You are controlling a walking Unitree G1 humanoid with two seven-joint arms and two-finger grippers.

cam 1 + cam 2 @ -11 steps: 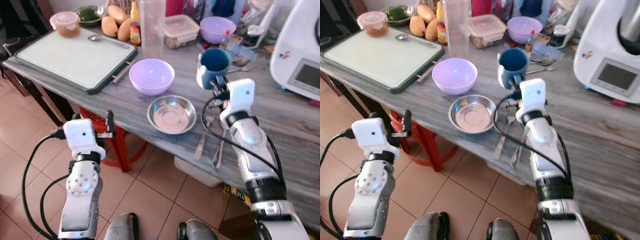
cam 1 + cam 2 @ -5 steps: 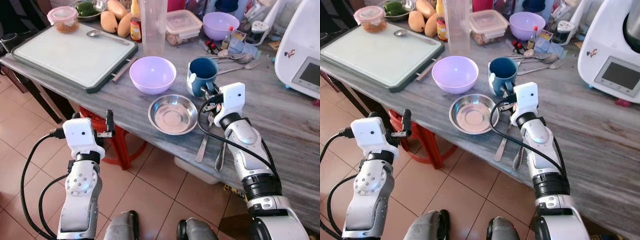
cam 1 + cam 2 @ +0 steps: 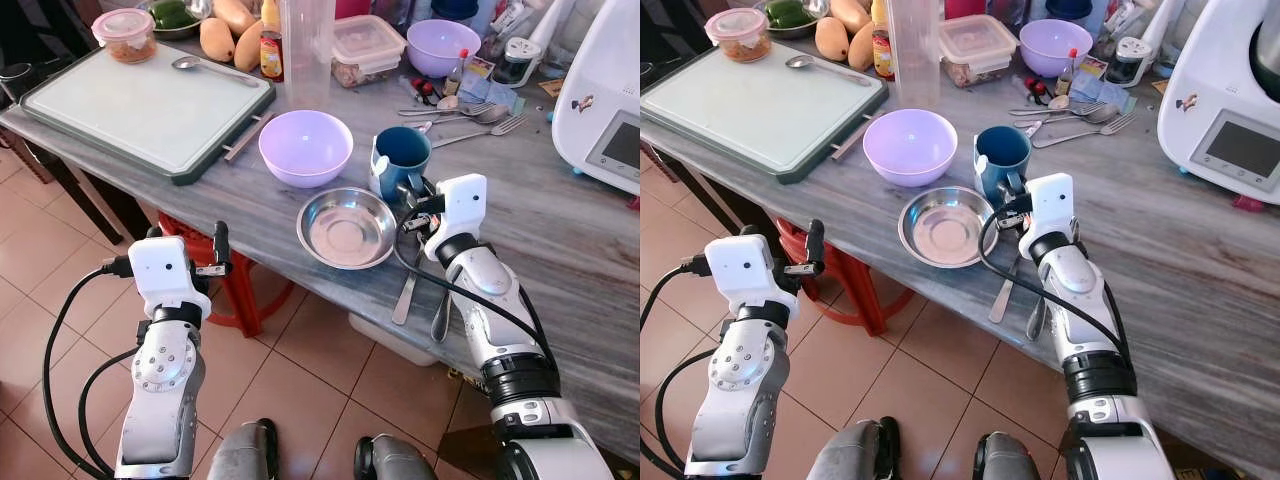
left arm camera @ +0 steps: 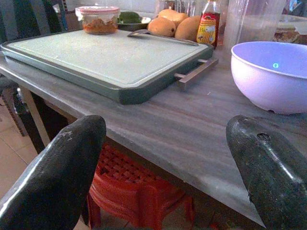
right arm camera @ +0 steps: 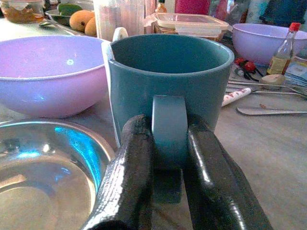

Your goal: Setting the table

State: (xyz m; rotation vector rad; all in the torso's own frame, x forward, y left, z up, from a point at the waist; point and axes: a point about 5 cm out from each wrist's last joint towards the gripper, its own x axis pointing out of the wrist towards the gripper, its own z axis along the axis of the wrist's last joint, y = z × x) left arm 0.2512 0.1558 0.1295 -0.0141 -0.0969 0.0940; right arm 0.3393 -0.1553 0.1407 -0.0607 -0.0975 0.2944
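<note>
On table (image 3: pixel 560 215), two purple bowls (image 3: pixel 305 147), right claw (image 5: pixel 169 163) gripping one mug (image 3: pixel 402 160)

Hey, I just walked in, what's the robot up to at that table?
The right gripper is shut on the handle of a teal mug that stands on the grey table, just behind a steel bowl and beside a purple bowl. Cutlery lies under that arm. The left gripper is open, held off the table's near edge, holding nothing.
</note>
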